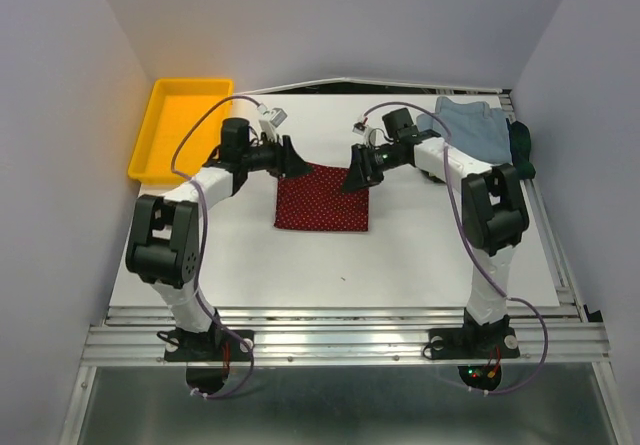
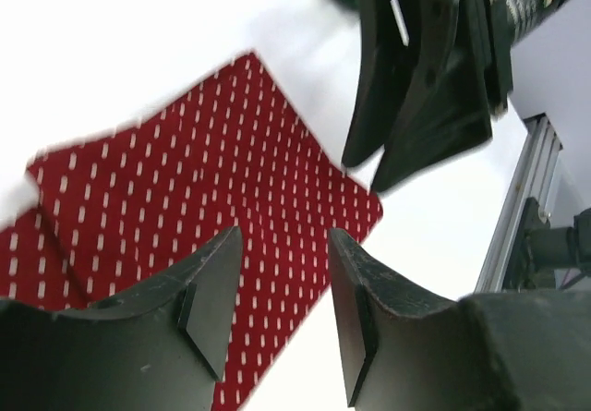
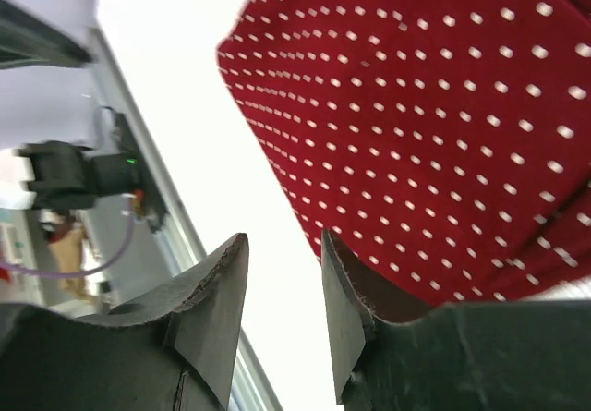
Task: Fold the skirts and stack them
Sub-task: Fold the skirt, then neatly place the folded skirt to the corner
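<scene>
Showing the dark red cloth (image 1: 322, 198) on the table (image 1: 420, 255), left tool (image 1: 293, 157) at its 11 o'clock corner, right tool (image 1: 357, 173) at 1 o'clock. Both tools' fingers stand apart.

White arm links (image 1: 212, 179), black joints (image 1: 165, 235), looping purple cables (image 1: 201, 227) — and dark, curved, wedge-shaped fingers (image 2: 203, 291).
</scene>
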